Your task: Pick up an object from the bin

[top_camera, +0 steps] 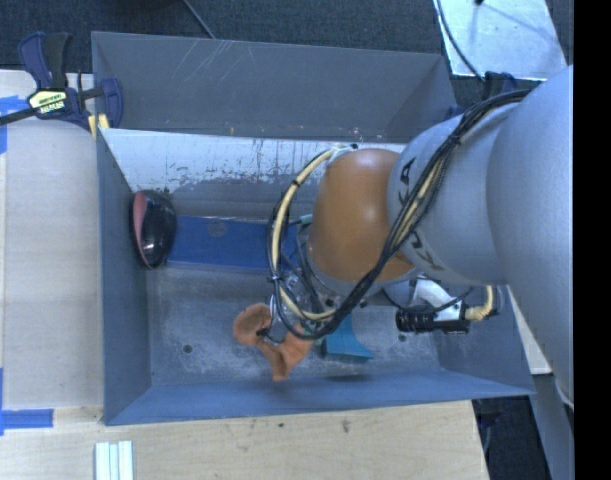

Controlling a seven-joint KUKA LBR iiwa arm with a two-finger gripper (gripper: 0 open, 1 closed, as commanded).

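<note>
Your gripper (281, 320) is down at the floor of the bin (125, 368), close to the middle of its lower wall, hanging under the arm's orange cover (350, 218) and a loop of yellow and black cables (285, 218). Those cables and the wrist hide the tip, so you cannot tell whether it is open or closed, or whether it has hold of anything.

The thing nearest it is a crumpled orange-tan soft piece (253, 326), which looks like cloth or a floppy toy. It lies touching or right beside the gripper's tip and spreads from there toward the bin's left wall, with a tail running down toward the lower wall. That is the relation to watch: the bulk of the piece sits off to the left of the tip, not squarely under it. I'd judge a closing grip here may catch only its edge. It has no clear long axis, so the wrist angle should matter little.

Just to the right of the tip lies a small blue wedge (345, 346), apart from the orange piece. A flat blue box (220, 243) and a black-and-red rounded object (153, 228) lie toward the upper left corner, well clear of the move
</note>
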